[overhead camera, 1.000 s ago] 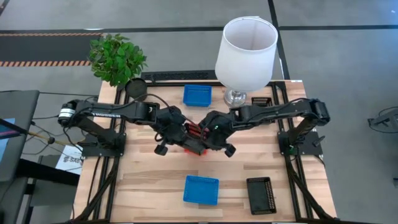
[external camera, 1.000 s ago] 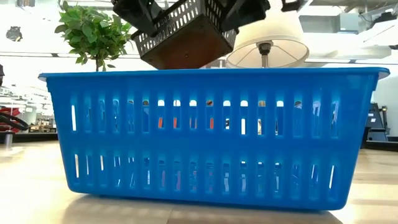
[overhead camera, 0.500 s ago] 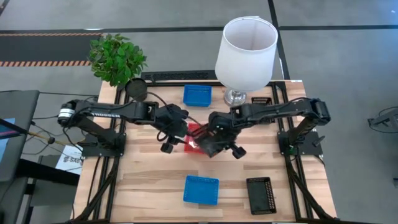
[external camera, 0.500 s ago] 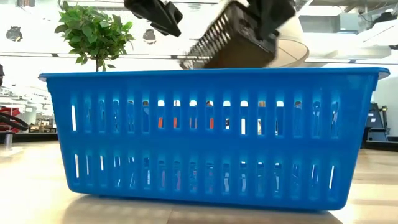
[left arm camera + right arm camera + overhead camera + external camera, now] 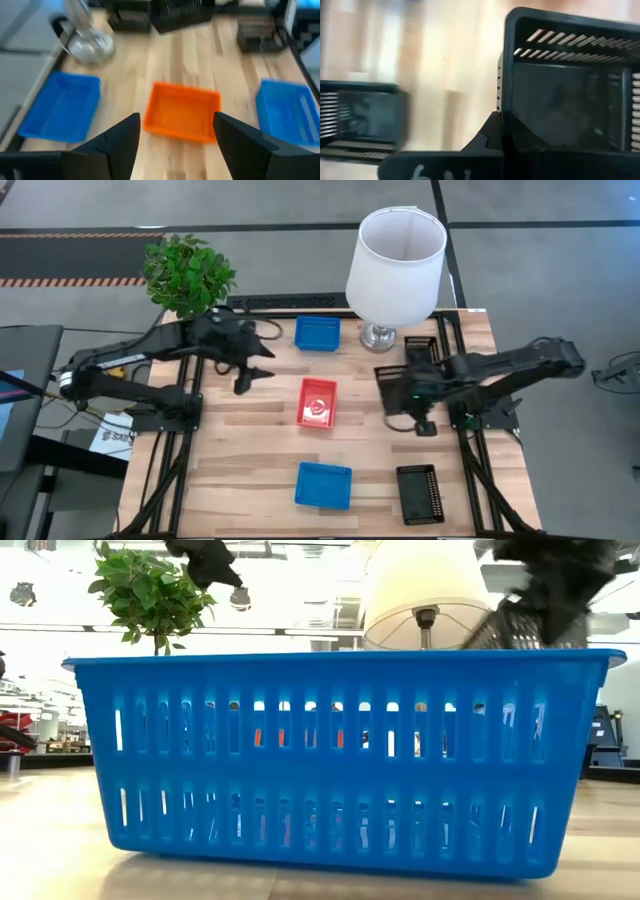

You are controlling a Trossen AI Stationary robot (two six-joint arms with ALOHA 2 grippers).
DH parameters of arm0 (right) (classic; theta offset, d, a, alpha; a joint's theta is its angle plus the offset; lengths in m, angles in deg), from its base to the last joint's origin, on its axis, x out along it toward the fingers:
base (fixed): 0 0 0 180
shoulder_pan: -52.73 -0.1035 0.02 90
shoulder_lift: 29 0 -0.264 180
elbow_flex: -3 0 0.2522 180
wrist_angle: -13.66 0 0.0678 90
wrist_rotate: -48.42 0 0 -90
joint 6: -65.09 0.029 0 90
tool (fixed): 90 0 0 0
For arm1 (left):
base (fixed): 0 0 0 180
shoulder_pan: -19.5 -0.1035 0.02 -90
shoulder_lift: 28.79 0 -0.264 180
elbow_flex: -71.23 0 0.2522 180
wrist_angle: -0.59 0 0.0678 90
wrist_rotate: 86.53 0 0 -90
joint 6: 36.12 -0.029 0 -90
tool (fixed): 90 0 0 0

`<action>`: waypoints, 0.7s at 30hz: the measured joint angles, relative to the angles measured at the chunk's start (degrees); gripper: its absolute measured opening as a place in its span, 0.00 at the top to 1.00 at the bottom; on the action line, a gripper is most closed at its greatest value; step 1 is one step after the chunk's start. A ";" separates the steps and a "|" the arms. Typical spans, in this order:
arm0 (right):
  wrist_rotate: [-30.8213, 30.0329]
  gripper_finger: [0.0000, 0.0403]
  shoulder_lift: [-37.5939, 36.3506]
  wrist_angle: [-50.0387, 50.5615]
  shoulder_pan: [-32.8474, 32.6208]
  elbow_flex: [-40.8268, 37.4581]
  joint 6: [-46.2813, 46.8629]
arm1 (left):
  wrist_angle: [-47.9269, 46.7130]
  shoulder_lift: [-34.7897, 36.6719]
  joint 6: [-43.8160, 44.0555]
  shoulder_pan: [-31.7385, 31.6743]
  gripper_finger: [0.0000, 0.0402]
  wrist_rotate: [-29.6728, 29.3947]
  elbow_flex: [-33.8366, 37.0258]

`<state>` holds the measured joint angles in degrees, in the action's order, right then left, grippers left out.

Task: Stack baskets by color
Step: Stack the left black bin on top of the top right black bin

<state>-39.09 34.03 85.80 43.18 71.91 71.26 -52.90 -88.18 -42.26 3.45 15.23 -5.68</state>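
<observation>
The red-orange basket (image 5: 318, 401) lies alone at the centre of the table (image 5: 240, 460), free of both arms. The left wrist view shows its interior, framed between the spread fingers (image 5: 120, 137) of the open left gripper (image 5: 247, 377), which hangs at 10 o'clock from it. The right gripper (image 5: 415, 395), at 3 o'clock from the centre, is clamped on a black basket (image 5: 400, 383); the right wrist view shows that basket's mesh wall against the finger, a detail unclear in the high view. One blue basket (image 5: 317, 333) lies at 12 o'clock, another (image 5: 323, 485) at 6 o'clock. Further black baskets sit at 5 o'clock (image 5: 419, 493) and beside the lamp base (image 5: 421, 343). In the low view the near blue basket fills the frame, hiding the table behind it. The lamp (image 5: 396, 255) and plant (image 5: 187, 273) stand along the far edge.
</observation>
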 joint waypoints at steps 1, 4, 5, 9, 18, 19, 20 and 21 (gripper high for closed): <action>-1.78 1.00 -2.88 -0.10 -0.41 -2.53 1.39 | 2.42 1.69 0.65 -0.47 0.41 -0.04 1.63; -5.55 1.00 -8.99 -0.62 -0.85 -7.83 4.30 | 12.10 6.52 3.59 -1.48 0.41 -0.12 7.55; -7.01 1.00 -10.28 -0.27 -0.76 -8.86 4.85 | 15.72 7.86 5.03 -1.58 0.41 -0.12 9.59; -11.61 1.00 -13.24 2.81 0.47 -9.90 5.37 | 27.51 12.26 10.71 -1.67 0.42 -0.44 17.30; -16.70 1.00 -15.49 7.68 9.21 -9.92 -5.34 | 35.75 14.85 17.46 -1.69 0.42 -2.25 24.99; -16.69 1.00 -15.42 7.62 10.73 -9.92 -7.23 | 35.94 14.61 17.43 -1.69 0.42 -2.60 25.00; -16.71 1.00 -15.44 7.55 12.56 -9.92 -9.55 | 36.54 14.23 17.41 -1.69 0.42 -2.70 25.02; -16.69 1.00 -15.44 7.58 14.49 -9.92 -12.71 | 37.12 13.94 17.29 -1.69 0.42 -3.01 25.01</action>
<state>-55.77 18.59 93.39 57.66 61.99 58.55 -15.78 -74.24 -24.97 1.76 12.22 19.32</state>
